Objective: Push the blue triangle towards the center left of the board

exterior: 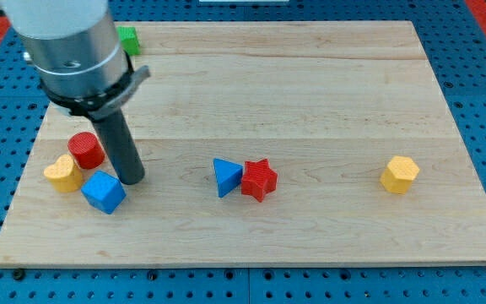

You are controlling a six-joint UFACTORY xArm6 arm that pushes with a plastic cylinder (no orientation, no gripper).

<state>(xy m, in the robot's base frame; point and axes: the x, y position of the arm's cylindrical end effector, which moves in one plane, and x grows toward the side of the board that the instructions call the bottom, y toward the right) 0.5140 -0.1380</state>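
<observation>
The blue triangle (225, 176) lies on the wooden board (310, 93) a little left of the middle, low down, and touches a red star (259, 179) on its right. My tip (132, 179) rests on the board well to the left of the triangle. It is just up and right of a blue cube (103, 192) and right of a red cylinder (85, 150).
A yellow heart-shaped block (62, 173) sits left of the blue cube near the board's left edge. A green block (127, 39) is at the top left, partly hidden by the arm. A yellow hexagonal block (400, 174) lies at the right.
</observation>
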